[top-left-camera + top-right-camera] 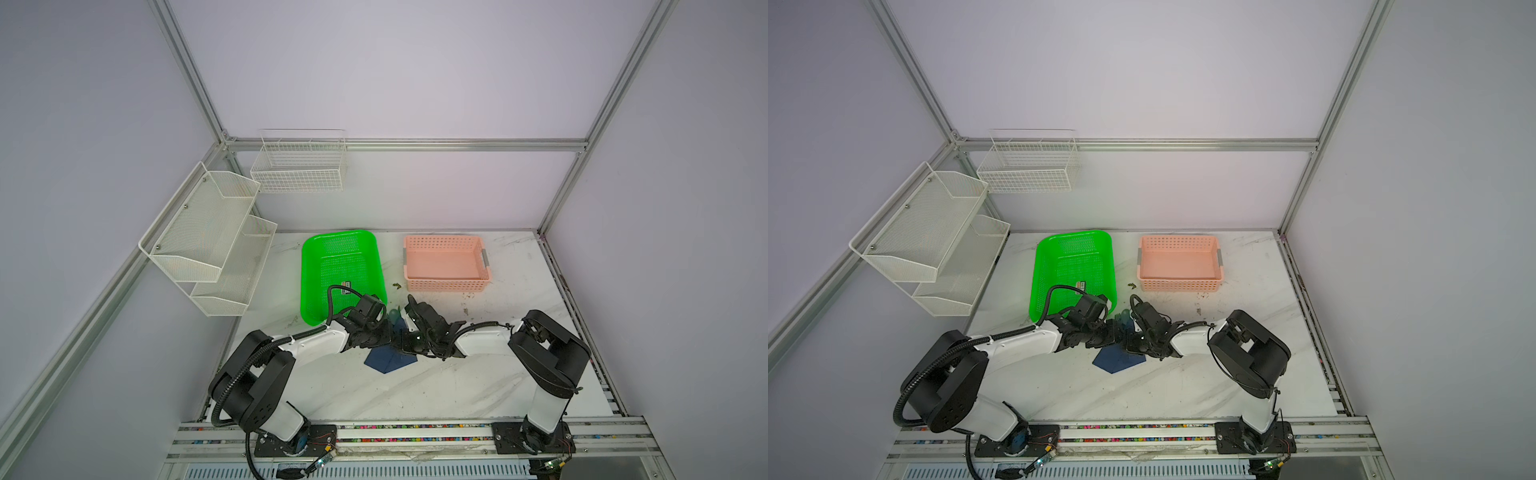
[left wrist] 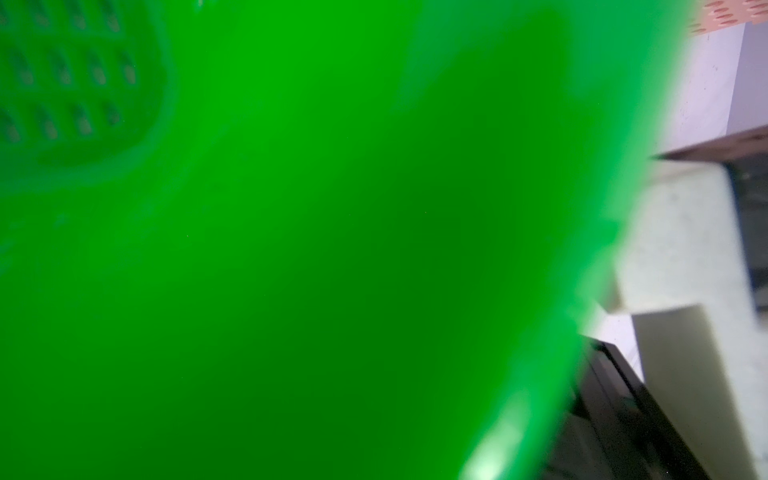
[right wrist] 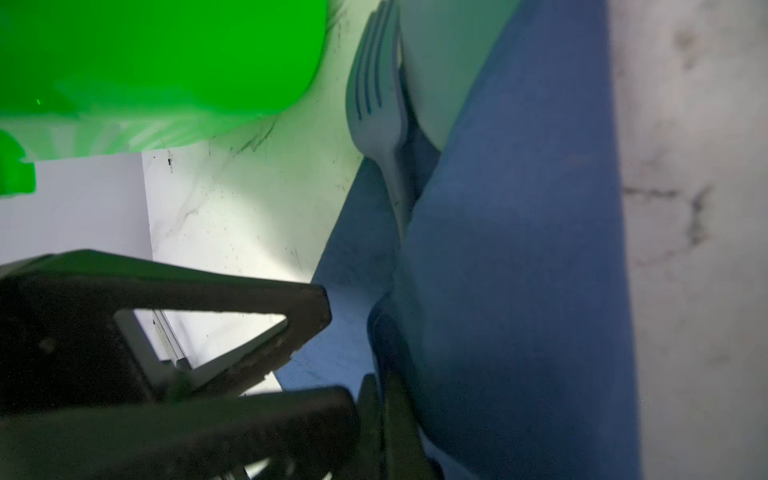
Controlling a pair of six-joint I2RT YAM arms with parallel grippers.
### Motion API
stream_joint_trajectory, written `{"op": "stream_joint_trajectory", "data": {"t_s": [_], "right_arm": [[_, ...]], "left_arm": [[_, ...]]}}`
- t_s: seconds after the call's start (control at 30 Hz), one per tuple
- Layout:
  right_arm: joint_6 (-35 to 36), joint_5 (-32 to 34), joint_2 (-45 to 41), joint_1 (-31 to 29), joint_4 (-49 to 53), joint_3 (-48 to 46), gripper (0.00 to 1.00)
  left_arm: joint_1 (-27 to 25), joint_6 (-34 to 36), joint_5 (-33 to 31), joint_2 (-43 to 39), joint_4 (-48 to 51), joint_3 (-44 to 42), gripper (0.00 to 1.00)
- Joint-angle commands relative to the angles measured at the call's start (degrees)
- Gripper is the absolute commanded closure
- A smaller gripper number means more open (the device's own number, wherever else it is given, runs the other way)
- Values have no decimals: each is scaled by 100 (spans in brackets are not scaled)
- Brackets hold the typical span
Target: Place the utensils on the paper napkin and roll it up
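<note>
Overhead, in both top views, the napkin (image 1: 387, 361) (image 1: 1117, 361) lay on the counter (image 1: 436, 386). Left wrist: mostly the green basket (image 2: 291, 249), blurred. Right wrist: my right fingers (image 3: 390, 419) pinched the napkin over the fork (image 3: 374, 95); left fingers (image 3: 249, 299) stood spread.

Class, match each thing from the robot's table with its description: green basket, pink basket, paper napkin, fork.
Things: 1 green basket; 2 pink basket; 3 paper napkin; 4 fork.
Descriptions: A tines poke out past blue paper; B dark blue, partly folded; C holds a small printed card; D stands right of the green one.
Pairs: 1-C, 2-D, 3-B, 4-A.
</note>
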State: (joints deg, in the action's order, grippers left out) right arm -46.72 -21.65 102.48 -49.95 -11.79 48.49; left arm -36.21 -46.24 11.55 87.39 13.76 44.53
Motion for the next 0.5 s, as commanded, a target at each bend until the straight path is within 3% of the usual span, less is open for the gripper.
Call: {"op": "stream_joint_trajectory", "data": {"t_s": [0.0,0.23,0.47], "right_arm": [[-52,126,-309,-60,-359,-82,100],[-55,150,-444,-63,-346,-232,100],[-86,223,-655,-66,-307,-383,100]], "left_arm": [[-218,-145,184,-85,-31,337,56],[-148,130,-242,-355,317,453,45],[545,460,-787,-437,908,482,43]]}}
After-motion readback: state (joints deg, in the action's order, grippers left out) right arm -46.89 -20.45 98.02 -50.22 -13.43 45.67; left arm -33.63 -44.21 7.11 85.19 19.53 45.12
